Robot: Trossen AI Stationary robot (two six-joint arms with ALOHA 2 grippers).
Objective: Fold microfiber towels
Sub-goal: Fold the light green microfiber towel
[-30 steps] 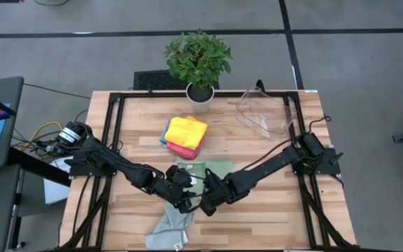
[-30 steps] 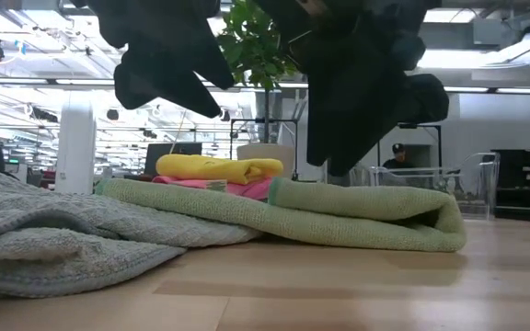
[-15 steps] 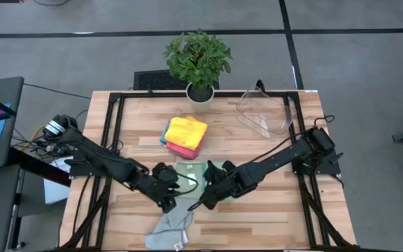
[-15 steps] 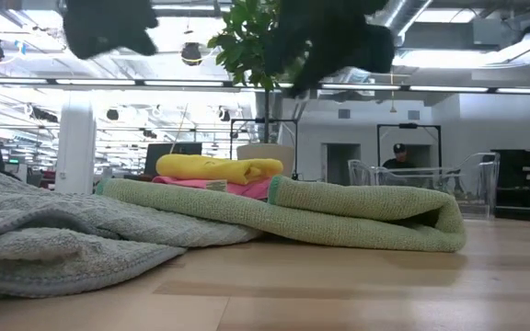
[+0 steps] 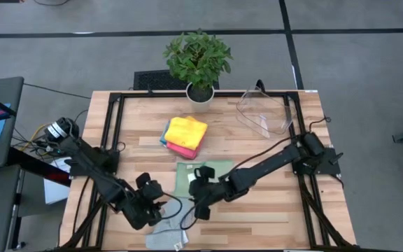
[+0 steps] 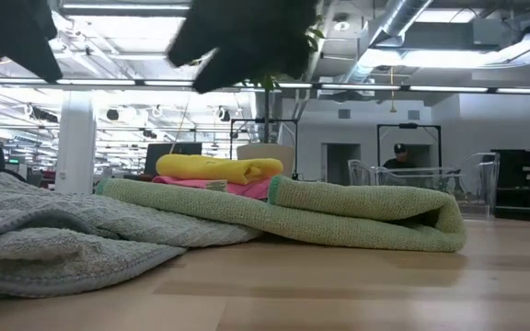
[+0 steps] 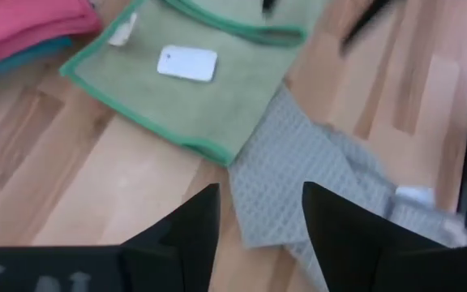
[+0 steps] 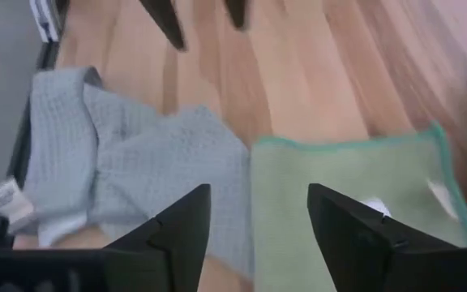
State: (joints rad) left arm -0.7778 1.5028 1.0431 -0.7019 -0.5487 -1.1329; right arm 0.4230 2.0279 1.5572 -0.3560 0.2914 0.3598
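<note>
**Both grippers hang empty over the near towels**

While both arms hover low at the near half of the table (image 5: 271,217), I see nothing between either pair of fingers. My left gripper (image 7: 258,223) stands with its jaws apart above the edge where the folded sage green towel (image 5: 198,176) meets the crumpled grey towel (image 5: 168,231). My right gripper (image 8: 258,219) is likewise spread and empty, poised over that same seam from the other side. Farther back, well apart from both, the folded yellow towel (image 5: 187,131) sits atop the pink towel (image 5: 183,150).
</note>
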